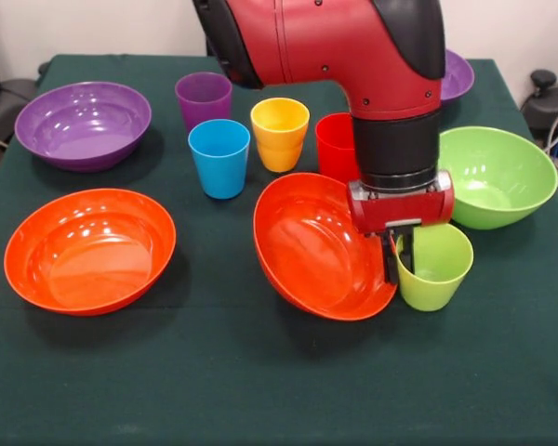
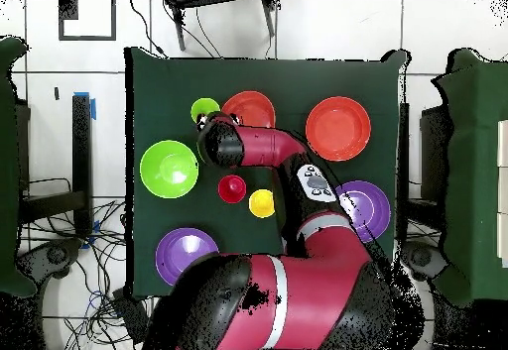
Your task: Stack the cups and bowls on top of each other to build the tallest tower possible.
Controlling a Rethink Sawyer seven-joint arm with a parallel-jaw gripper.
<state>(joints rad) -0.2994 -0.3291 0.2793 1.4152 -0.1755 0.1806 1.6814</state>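
My gripper reaches down between a tilted orange bowl and an upright light green cup. It looks shut on the green cup's rim, beside the orange bowl's right rim, which is raised and touches the cup. In the overhead view the bowl and the green cup lie side by side, and the arm hides the gripper. The purple cup, blue cup, yellow cup and red cup stand upright behind the bowl. A second orange bowl sits flat at the left.
A purple bowl sits at the far left. A second purple bowl is half hidden behind the arm. A deep light green bowl stands just right of the gripper. The table is covered with a dark green cloth.
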